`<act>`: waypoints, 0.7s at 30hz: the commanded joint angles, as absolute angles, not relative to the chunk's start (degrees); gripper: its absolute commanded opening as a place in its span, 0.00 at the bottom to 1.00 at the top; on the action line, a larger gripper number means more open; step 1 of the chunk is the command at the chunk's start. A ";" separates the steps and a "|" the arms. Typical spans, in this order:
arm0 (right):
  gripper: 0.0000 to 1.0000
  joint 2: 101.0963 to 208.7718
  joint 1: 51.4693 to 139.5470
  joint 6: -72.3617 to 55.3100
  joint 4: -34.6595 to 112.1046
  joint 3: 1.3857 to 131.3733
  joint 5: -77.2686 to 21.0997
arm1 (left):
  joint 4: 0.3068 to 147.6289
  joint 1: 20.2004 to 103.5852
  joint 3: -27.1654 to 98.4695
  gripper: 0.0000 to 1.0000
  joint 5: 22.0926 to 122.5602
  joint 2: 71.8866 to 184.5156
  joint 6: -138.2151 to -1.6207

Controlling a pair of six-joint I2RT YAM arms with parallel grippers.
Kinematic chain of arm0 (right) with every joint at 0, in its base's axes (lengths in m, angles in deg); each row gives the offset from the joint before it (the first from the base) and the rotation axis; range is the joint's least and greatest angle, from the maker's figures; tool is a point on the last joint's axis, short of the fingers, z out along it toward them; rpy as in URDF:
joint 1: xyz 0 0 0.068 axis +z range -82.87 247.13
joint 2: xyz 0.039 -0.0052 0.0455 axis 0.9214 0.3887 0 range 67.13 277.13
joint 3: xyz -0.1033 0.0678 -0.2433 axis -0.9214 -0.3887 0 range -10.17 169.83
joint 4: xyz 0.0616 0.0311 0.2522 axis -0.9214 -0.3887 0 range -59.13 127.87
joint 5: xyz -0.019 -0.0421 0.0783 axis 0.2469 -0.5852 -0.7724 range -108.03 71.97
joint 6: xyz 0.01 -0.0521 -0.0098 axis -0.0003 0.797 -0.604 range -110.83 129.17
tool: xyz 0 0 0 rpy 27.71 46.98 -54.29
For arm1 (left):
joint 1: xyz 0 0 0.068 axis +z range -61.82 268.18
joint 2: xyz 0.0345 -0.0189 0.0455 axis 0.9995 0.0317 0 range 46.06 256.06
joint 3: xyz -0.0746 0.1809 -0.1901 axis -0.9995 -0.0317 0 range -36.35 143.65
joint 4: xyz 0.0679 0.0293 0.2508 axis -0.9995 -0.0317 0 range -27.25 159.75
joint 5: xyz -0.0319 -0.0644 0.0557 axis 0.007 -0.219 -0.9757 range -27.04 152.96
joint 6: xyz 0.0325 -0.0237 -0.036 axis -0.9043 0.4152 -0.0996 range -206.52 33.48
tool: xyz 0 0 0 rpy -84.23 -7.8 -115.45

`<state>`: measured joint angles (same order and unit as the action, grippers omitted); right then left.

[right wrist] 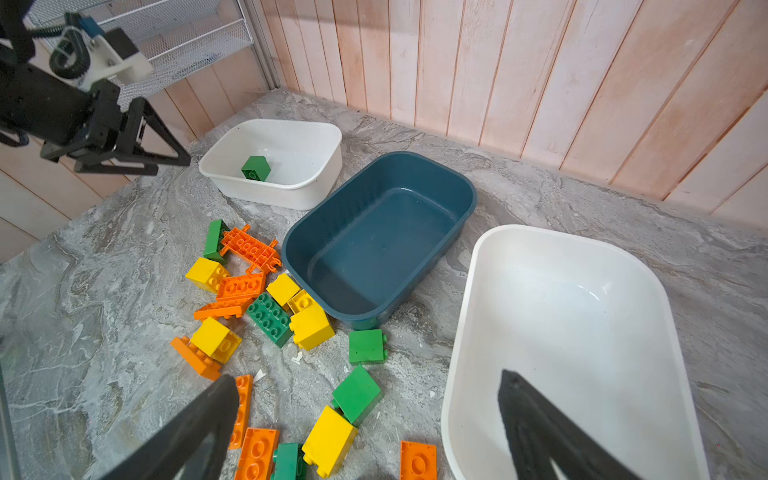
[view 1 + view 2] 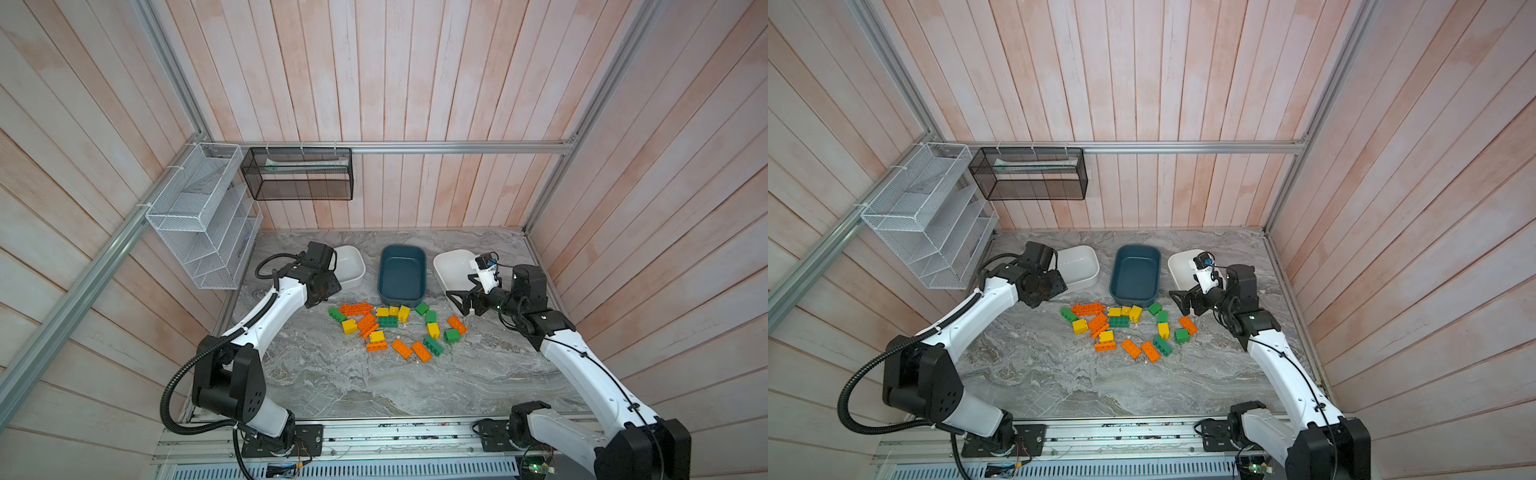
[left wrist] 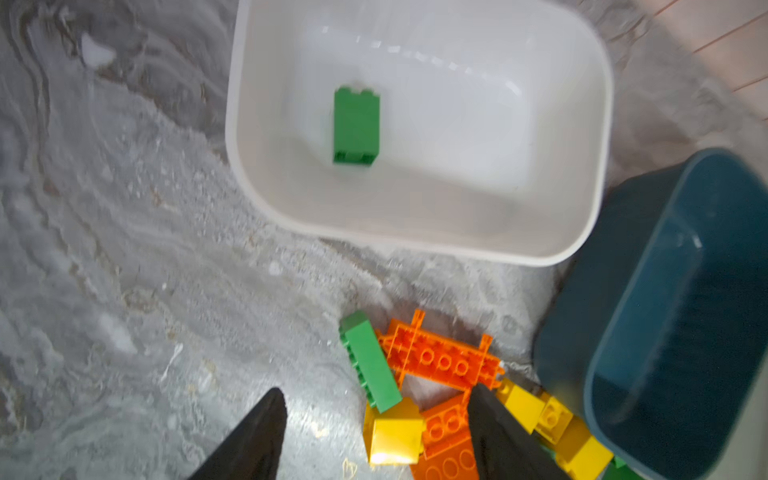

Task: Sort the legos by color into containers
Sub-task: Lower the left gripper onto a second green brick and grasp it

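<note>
Left of the teal tub (image 2: 402, 272): the left white tub (image 3: 457, 145), with one green lego (image 3: 356, 124) lying on its side on the floor of it. On the bench (image 2: 332, 374), just on the near side of the teal tub: the other legos (image 2: 390, 324), a loose scatter of orange, yellow and green, with a couple of yellow ones close against the teal tub's near wall. Right of the teal tub: the right white tub (image 1: 561, 332), set at a slant to it.

As to the left gripper (image 3: 376, 390): hangs clear above the bench, left of the teal tub and by the left white tub's near corner, over the left end of the scatter; stands with jaws parted and holds nothing.

As to the right gripper (image 1: 370, 377): hangs right of the teal tub with jaws spread wide, grips nothing, has one finger above the right white tub's near end and its fellow above the bricks beside it.
</note>
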<state>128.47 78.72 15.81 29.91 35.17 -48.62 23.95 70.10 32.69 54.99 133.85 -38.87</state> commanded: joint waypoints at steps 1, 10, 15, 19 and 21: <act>0.98 128.83 78.82 16.41 29.51 35.90 -50.03 | 24.12 67.59 28.01 0.70 53.32 132.63 -24.08; 0.98 127.24 78.82 15.97 29.41 33.96 -49.61 | 31.86 67.43 24.65 0.66 57.00 138.87 -22.11; 0.98 126.40 78.81 16.22 28.76 33.10 -49.23 | 33.77 67.49 25.37 0.64 56.38 141.95 -23.23; 0.98 126.56 78.83 16.97 28.08 32.92 -48.88 | 33.95 67.54 25.17 0.57 54.83 143.53 -23.97; 0.98 126.72 78.77 16.95 28.11 32.83 -48.97 | 34.59 67.53 25.22 0.55 55.22 144.35 -24.38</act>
